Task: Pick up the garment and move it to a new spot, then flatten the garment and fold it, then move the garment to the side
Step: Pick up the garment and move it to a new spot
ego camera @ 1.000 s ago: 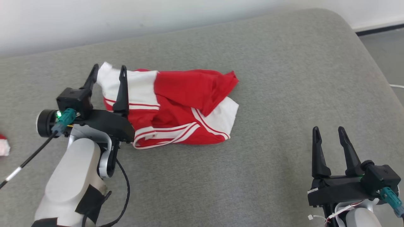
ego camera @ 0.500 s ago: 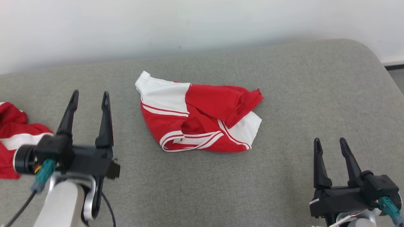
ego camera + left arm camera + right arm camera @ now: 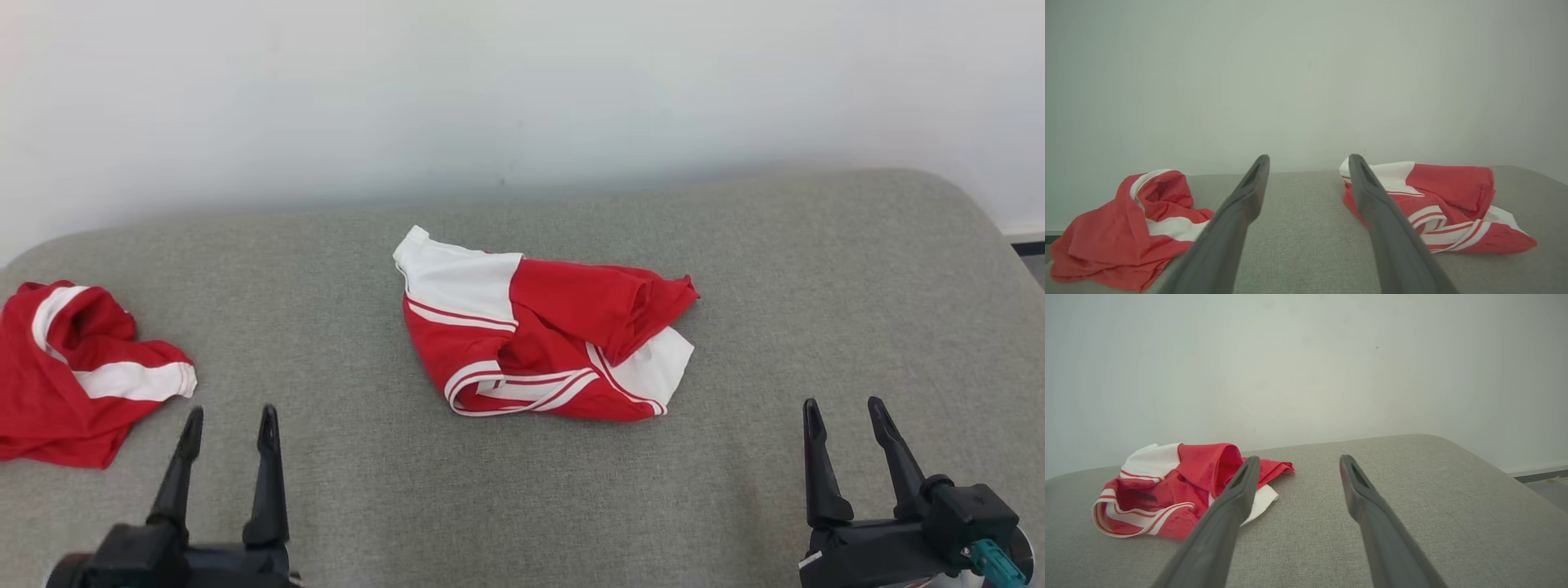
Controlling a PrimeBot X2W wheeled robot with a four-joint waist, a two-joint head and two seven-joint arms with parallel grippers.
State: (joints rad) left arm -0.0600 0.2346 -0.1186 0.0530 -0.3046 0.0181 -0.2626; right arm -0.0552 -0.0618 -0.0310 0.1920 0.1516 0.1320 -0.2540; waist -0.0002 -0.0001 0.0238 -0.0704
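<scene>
- The left tool (image 3: 231, 412) is being held wide over the near left of the bench (image 3: 522, 506), with nothing being gripped.
- The right tool (image 3: 842, 404) is being held wide at the near right, likewise with nothing being gripped.
- The garment (image 3: 547, 343), red with white panels and stripes, is being left rumpled at the middle of the bench, farther back than both tools, between them and apart from each.
- A second garment (image 3: 73, 384), also red and white, is being left bunched at the left edge of the bench, well apart from the first.
- In the left wrist view the garment is being shown right of the tool and the second garment left of it; in the right wrist view the garment is being shown left of the tool.
</scene>
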